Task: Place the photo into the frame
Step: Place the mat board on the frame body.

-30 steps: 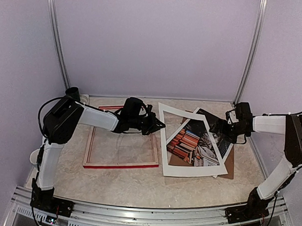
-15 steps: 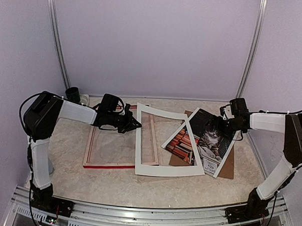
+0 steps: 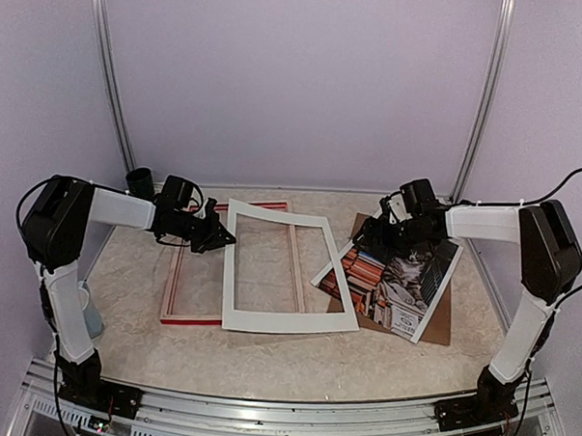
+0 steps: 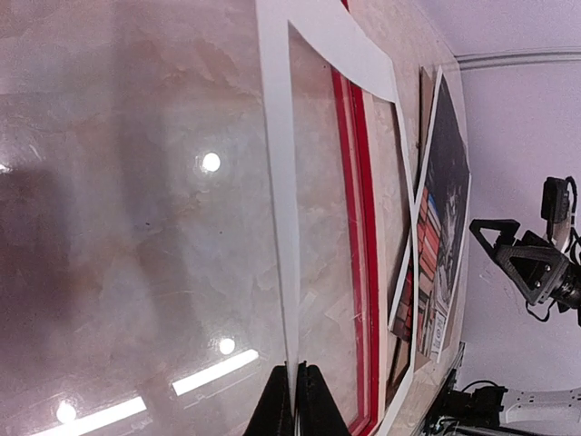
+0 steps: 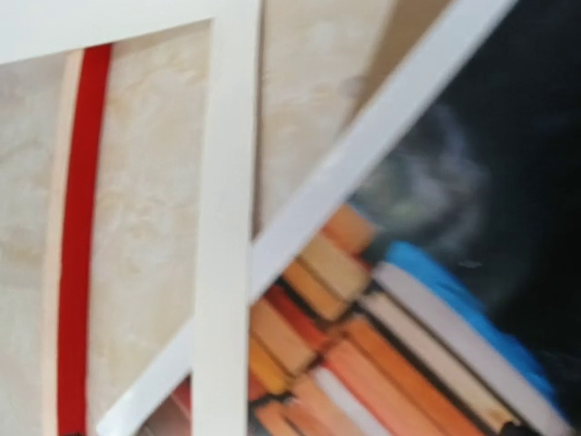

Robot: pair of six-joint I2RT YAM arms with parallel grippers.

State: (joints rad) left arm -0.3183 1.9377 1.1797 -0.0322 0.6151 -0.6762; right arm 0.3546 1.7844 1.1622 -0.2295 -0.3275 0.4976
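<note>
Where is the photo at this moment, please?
In the top view, the photo lies on the right, on the brown board, beneath the right gripper, its left corner under the white mat.

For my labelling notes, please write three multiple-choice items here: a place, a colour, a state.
1. The white rectangular mat board with a window lies: A over the thin red rectangular picture frame's right part; B wholly left of it; C high above it.
2. The frame's near edge is: A blue; B red; C black.
3. The left gripper is: A open; B shut on the mat board; C out of view.
Key: A, it covers that side; B, red shows from above; B, the left wrist view shows the pinch.
</note>
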